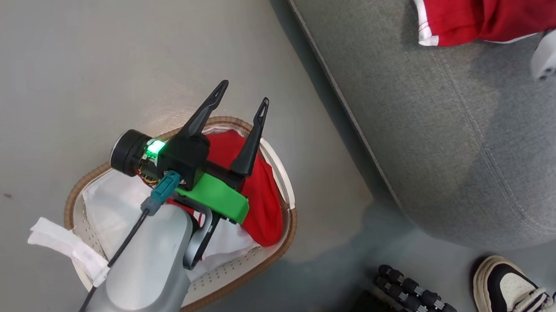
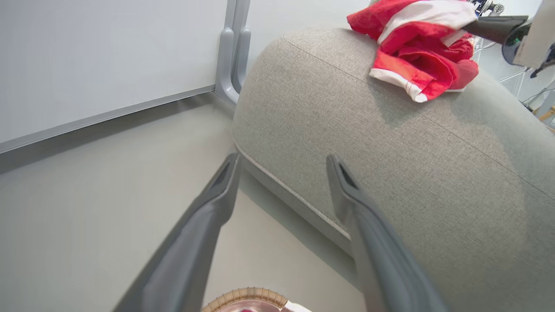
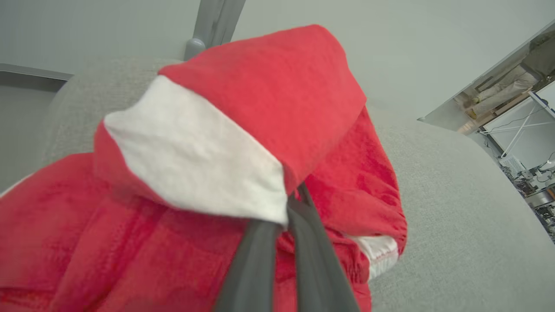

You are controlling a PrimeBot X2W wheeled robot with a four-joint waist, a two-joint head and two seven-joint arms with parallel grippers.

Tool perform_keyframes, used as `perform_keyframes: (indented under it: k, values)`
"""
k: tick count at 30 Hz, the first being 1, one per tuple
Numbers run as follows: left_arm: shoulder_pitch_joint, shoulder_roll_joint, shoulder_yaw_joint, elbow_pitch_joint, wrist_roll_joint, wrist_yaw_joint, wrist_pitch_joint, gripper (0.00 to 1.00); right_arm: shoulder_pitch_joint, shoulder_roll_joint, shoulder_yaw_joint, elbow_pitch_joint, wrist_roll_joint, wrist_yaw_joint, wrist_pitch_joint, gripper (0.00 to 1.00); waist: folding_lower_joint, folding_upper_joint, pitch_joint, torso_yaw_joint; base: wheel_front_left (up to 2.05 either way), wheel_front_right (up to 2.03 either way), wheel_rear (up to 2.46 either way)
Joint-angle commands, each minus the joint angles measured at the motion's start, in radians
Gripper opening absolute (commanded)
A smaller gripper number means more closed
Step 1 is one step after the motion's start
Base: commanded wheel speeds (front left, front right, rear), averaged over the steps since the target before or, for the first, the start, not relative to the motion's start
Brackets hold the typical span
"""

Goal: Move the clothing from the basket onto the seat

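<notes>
The basket (image 1: 279, 252) stands on the floor, with red clothing (image 1: 263, 195) lying in it on the white liner (image 1: 111, 200). My left gripper (image 1: 244, 93) hovers over the basket's far rim, open and holding nothing; its open fingers also show in the left wrist view (image 2: 282, 159). To the right is the grey seat (image 1: 451, 140), and a second piece of red and white clothing (image 1: 486, 8) rests on it. My right gripper (image 3: 292, 197) is shut on that clothing (image 3: 260, 108), whose fabric drapes over the fingertips above the seat (image 3: 455, 216). The right gripper (image 2: 494, 27) shows touching that pile (image 2: 420, 47).
A person's black and white shoe (image 1: 503, 287) stands on the floor below the seat, beside a black ribbed part (image 1: 412, 297). A white tag on my left arm's cable hangs over the basket's left rim. A white panel on a grey foot (image 2: 236, 65) stands behind the seat.
</notes>
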Motion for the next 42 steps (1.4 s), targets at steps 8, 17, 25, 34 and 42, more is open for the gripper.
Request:
perform_keyframes:
  k: [8,17,25,34,42]
  values:
    - [0.054,-0.018,0.056,0.010,-0.012,-0.003,-0.001,1.00,0.179,0.042,0.060,-0.056,0.073,-0.001,-0.004,1.00,-0.0002,0.0000,-0.109,-0.026,0.00,0.00,0.00]
    - [0.145,-0.055,0.182,-0.012,0.017,-0.003,-0.001,1.00,0.350,0.074,0.059,-0.141,0.135,-0.001,-0.004,1.00,-0.0002,0.0000,-0.232,0.025,0.00,0.00,0.00]
    - [0.237,-0.087,0.304,-0.027,0.050,-0.003,-0.001,1.00,0.439,0.127,0.088,-0.228,0.176,-0.001,-0.005,1.00,-0.0002,0.0000,-0.313,0.107,0.00,0.00,0.00]
    - [0.319,-0.117,0.475,-0.028,0.116,0.004,-0.001,1.00,0.500,0.189,0.125,-0.329,0.190,-0.001,-0.004,1.00,-0.0002,0.0000,-0.382,0.204,0.00,0.00,0.00]
    - [0.390,-0.123,0.550,-0.028,0.134,0.009,-0.001,1.00,0.553,0.209,0.144,-0.345,0.196,-0.001,-0.004,1.00,-0.0002,0.0000,-0.444,0.249,0.00,0.00,0.00]
